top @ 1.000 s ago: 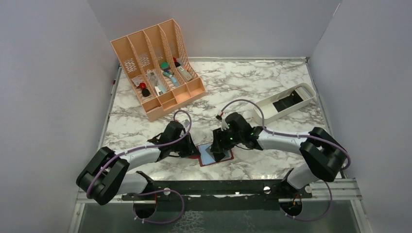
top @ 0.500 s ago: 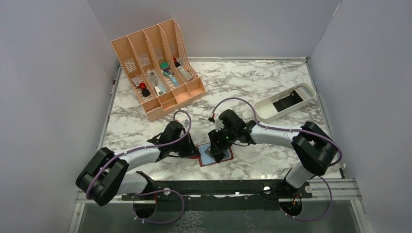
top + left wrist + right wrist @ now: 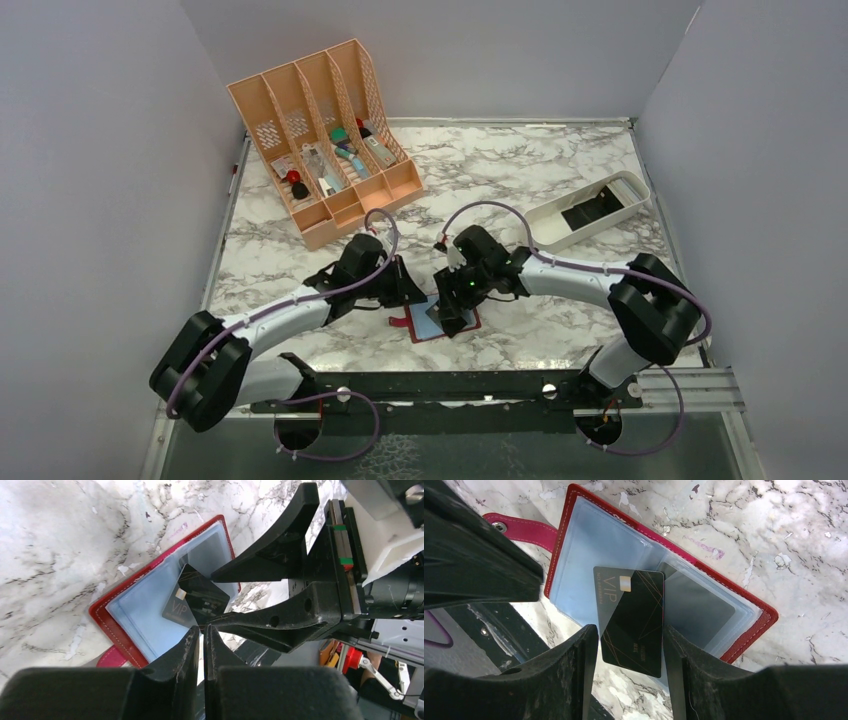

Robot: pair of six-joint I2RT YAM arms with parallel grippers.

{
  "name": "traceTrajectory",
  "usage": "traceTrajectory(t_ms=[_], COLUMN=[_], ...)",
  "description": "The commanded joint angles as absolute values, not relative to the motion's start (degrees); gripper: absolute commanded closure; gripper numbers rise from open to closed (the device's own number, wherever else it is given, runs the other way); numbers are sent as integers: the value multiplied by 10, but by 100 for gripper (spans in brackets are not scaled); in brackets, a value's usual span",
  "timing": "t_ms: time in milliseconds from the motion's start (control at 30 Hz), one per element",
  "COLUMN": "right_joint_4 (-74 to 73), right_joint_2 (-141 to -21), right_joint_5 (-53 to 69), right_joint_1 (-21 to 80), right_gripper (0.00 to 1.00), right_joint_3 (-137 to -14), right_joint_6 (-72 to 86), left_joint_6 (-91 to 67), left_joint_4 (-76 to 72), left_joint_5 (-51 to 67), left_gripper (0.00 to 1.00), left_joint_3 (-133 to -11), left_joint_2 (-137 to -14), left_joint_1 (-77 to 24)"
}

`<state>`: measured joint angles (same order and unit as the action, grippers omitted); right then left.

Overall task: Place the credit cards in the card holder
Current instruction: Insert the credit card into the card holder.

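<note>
The red card holder [image 3: 425, 331] lies open on the marble near the front middle, with its clear pockets up [image 3: 584, 560]. My right gripper [image 3: 631, 647] is part open around a black credit card [image 3: 631, 622], at its long edges. The card's far end lies over the clear pockets [image 3: 197, 602]. A greyish card [image 3: 701, 610] shows inside the right pocket. My left gripper [image 3: 201, 635] is shut and empty, just above the holder's left side [image 3: 412, 293]. The strap with the snap button [image 3: 519, 530] sticks out to the left.
A peach slotted organizer [image 3: 325, 140] with small items stands at the back left. A white oblong tray [image 3: 545, 228] holding something dark [image 3: 588, 210] sits at the right. The black rail [image 3: 450, 385] runs along the near edge.
My left gripper has lifted off the holder's left edge and moved back and right, uncovering the strap. My right gripper has barely moved over the holder with the card.
</note>
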<state>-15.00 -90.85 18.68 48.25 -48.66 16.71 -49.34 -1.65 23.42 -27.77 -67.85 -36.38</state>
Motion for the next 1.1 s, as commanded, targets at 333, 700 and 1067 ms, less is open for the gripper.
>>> traceTrajectory(t_ms=[333, 700, 1067], right_joint_4=[-117, -78, -32], right_joint_2=[-898, -909, -920], right_joint_5=[247, 319, 342], right_joint_1=[441, 411, 389], right_gripper=[44, 47, 81], right_joint_3=[-438, -417, -400], right_joint_6=[208, 230, 246], left_joint_6=[-519, -501, -501], left_joint_4=[-155, -130, -129], left_joint_5=[271, 224, 219], left_gripper=[99, 99, 99], left_joint_3=[-259, -230, -224], left_joint_2=[-831, -830, -825], left_joint_1=[-386, -386, -386])
